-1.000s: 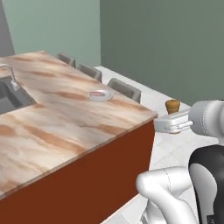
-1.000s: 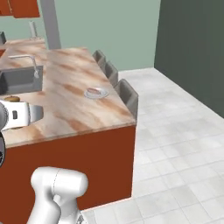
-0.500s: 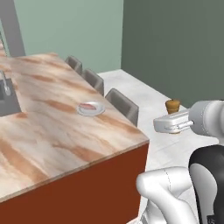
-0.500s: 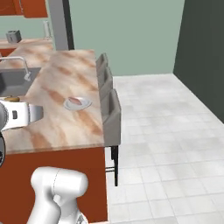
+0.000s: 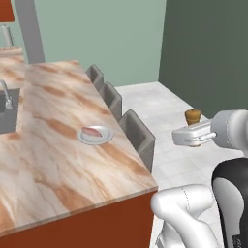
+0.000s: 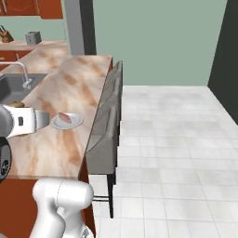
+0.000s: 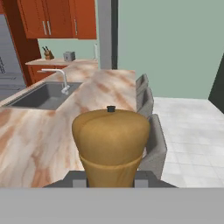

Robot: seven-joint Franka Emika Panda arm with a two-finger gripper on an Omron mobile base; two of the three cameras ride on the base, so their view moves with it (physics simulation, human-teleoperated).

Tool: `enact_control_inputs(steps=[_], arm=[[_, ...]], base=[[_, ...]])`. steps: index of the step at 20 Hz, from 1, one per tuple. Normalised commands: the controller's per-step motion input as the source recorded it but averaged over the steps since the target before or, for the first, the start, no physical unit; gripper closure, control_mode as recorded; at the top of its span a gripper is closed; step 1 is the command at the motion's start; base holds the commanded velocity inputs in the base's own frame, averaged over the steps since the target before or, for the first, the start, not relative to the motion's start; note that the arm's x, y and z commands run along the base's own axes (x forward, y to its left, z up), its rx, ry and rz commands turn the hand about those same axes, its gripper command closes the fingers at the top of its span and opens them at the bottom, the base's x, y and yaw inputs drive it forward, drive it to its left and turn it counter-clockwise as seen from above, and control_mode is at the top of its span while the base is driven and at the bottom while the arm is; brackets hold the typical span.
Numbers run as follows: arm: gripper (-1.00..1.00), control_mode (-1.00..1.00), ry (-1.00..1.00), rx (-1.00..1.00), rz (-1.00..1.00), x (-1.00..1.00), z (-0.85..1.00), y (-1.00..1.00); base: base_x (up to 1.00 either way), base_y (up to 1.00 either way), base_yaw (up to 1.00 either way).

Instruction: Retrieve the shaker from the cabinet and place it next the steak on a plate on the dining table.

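The tan-brown wooden shaker (image 7: 111, 142) stands upright in my gripper (image 7: 109, 183), which is shut on its base; in the left base view its top (image 5: 193, 116) sticks up above the white hand (image 5: 193, 137). I hold it at the table's near end. The pinkish-red steak (image 5: 92, 131) lies on a small light-grey plate (image 5: 104, 137) on the marbled dining table (image 5: 53, 160), near its right edge. From the right base view the plate (image 6: 74, 122) with the steak (image 6: 64, 117) is just right of the hand (image 6: 23, 122).
Three grey chairs (image 5: 138, 135) line the table's right side. A sink (image 6: 14, 88) with a faucet (image 7: 61, 78) is set into the top further left. Reddish-brown wall cabinets (image 7: 57, 17) hang at the back. Open tiled floor (image 6: 176, 139) lies to the right.
The whole scene has swung in both base views, so the base has moved; the table now runs more straight away from me. The shaker stays held.
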Motion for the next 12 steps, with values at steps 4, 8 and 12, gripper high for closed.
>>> enact_control_inputs(steps=[4,8,12], arm=[[1.00,1.00,0.00,0.00,0.00,0.00,0.00,0.00],[1.00,1.00,0.00,0.00,0.00,0.00,0.00,0.00],[1.00,1.00,0.00,0.00,0.00,0.00,0.00,0.00]], base=[[0.27,0.20,0.07],[0.39,0.17,0.03],[0.00,0.88,-0.19]])
